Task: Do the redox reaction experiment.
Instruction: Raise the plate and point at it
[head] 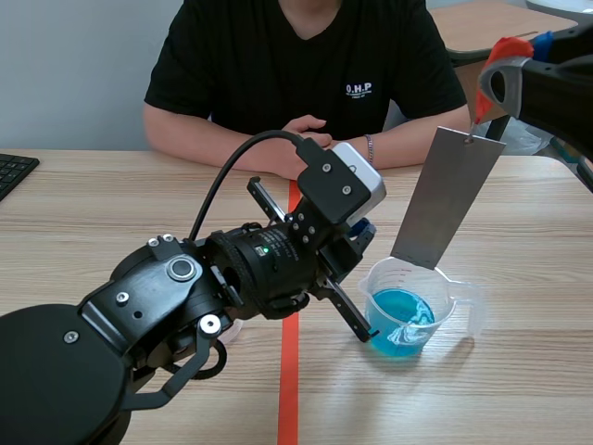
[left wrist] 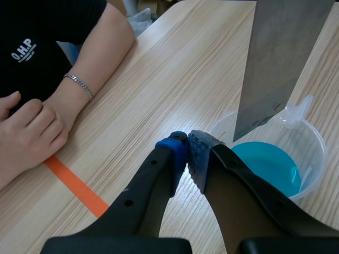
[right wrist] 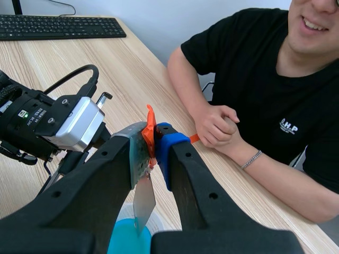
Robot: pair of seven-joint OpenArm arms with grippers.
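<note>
While our right claw [right wrist: 154, 142] pinches the orange tag [right wrist: 150, 124], the metal plate [head: 445, 199] hangs beneath it over the beaker [head: 447, 311]; our left claw [left wrist: 188, 153], fingers together, sits just beside that beaker.

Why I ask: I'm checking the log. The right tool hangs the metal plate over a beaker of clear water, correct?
Not quite. The liquid in the beaker is blue, not clear water; the scene view shows it. The right tool does hang the metal plate, by its orange-red tab, over that beaker.
</note>
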